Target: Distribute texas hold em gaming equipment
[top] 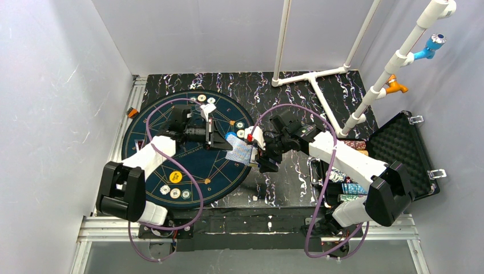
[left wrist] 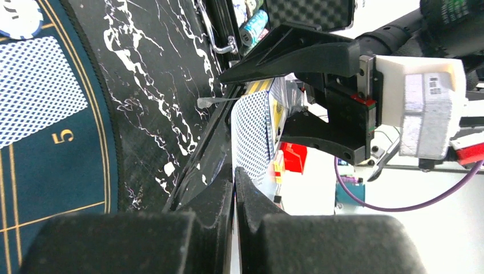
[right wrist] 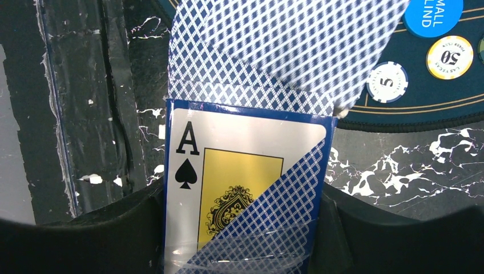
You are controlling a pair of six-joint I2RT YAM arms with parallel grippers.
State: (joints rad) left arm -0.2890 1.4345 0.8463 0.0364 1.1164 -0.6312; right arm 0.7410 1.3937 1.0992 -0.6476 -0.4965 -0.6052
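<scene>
My right gripper [right wrist: 242, 212] is shut on a deck box [right wrist: 240, 188] with an ace of spades on its front. Blue-backed playing cards [right wrist: 285, 51] fan out of the box top. In the top view this gripper [top: 258, 153] holds the deck [top: 240, 149] at the right edge of the mat [top: 194, 165]. My left gripper [left wrist: 234, 174] is shut on the edge of one patterned card [left wrist: 252, 134] that reaches toward the box. Another card [left wrist: 34, 85] lies face down on the mat. Chips [right wrist: 387, 81] and a blue button [right wrist: 436, 14] sit near the mat rim.
The open black foam-lined case [top: 402, 154] lies at the right with chip stacks [top: 351, 188] beside it. A white pipe frame [top: 311, 77] stands at the back. More chips [top: 176, 193] and a yellow button [top: 176, 177] rest on the mat's near side.
</scene>
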